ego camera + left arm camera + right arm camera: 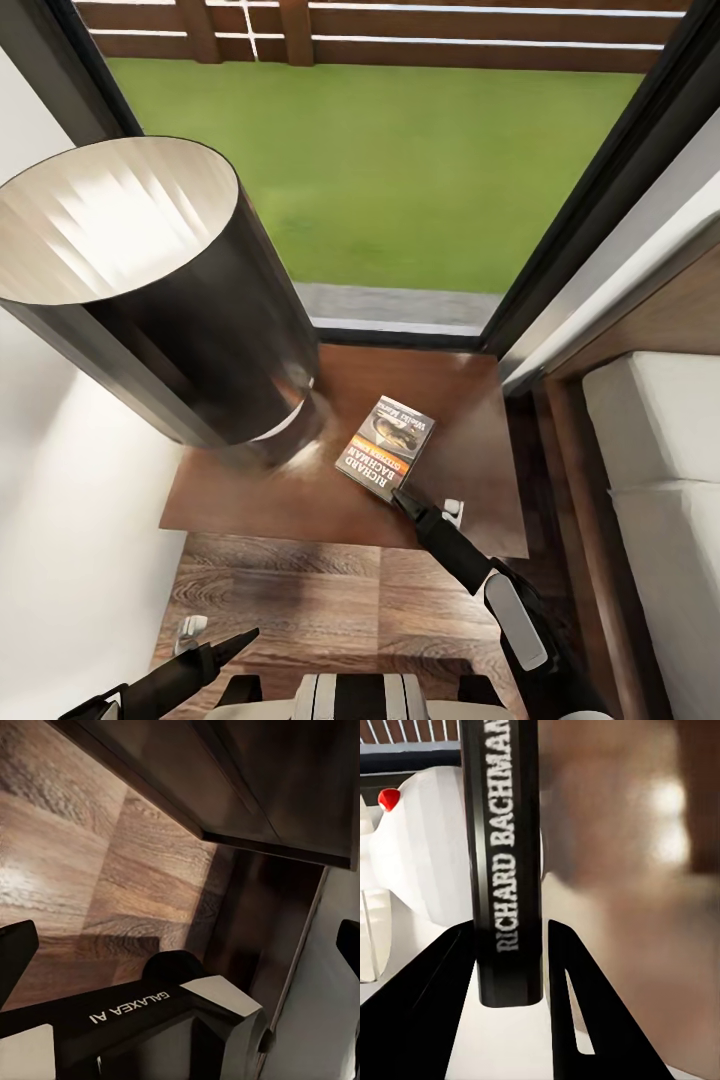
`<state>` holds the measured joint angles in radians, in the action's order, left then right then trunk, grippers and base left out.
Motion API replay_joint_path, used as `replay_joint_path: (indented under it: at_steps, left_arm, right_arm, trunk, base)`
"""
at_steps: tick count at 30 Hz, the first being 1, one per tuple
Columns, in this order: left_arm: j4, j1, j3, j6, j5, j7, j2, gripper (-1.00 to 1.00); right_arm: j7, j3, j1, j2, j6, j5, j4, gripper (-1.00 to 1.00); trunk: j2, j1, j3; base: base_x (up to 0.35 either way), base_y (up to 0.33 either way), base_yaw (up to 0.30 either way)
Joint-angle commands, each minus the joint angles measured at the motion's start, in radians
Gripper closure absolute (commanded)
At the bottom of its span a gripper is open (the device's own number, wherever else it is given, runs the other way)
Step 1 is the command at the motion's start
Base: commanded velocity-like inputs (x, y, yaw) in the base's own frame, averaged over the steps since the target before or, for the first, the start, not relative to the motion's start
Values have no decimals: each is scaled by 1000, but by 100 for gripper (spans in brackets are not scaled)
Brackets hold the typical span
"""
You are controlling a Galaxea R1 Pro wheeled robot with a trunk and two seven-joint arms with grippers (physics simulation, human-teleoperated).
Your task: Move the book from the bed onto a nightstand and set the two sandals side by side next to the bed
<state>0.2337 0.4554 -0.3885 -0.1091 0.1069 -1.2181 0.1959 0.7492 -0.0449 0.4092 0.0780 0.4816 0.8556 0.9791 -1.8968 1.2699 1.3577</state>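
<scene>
The thin rectangular paperback book [386, 447] has a grey cover with an orange band, a dark picture and white lettering; its spine [502, 862] is black with white letters. It is held in the right gripper above the dark reddish-brown wooden nightstand top [290, 490], left of the pale-grey mattress [665, 500]. The tall cylindrical lamp shade [150, 290] is glossy black outside, cream-white inside. The plank floor [330, 600] is mid-brown with streaked grain. Far off, bright green grass [390, 160] meets a brown slatted fence [390, 30]. The black right gripper [408, 503] has slim dark fingers [585, 1020].
</scene>
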Motion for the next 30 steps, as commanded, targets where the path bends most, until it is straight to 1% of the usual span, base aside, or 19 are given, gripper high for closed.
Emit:
replay_joint_path:
  at_steps: [1, 7, 13, 19, 27, 30]
  left_arm:
    - [0, 0, 3, -11, 8, -3, 0, -100]
    - [-1, 0, 3, -11, 8, -3, 0, -100]
    - [-1, 0, 3, -11, 8, -3, 0, -100]
    - [-1, 0, 3, -11, 8, -3, 0, -100]
    - [-1, 0, 3, -11, 8, -3, 0, -100]
    - [0, 0, 3, -11, 8, -3, 0, -100]
  right_arm:
    - [1, -3, 0, 1, 8, 5, 0, 100]
    - [1, -1, 0, 1, 8, 5, 0, 100]
    - [1, -1, 0, 1, 8, 5, 0, 100]
    - [1, -1, 0, 1, 8, 5, 0, 100]
    - [1, -1, 0, 1, 8, 5, 0, 100]
    - [1, -1, 0, 1, 8, 5, 0, 100]
  trunk:
    - [0, 0, 0]
    - [-42, 23, 19]
    - [-42, 23, 19]
    - [-84, 46, 38]
    - [-84, 46, 38]
    - [-105, 57, 47]
  base:
    - [0, 0, 0]
    - [0, 0, 0]
    - [0, 0, 0]
    - [0, 0, 0]
    - [0, 0, 0]
    - [0, 0, 0]
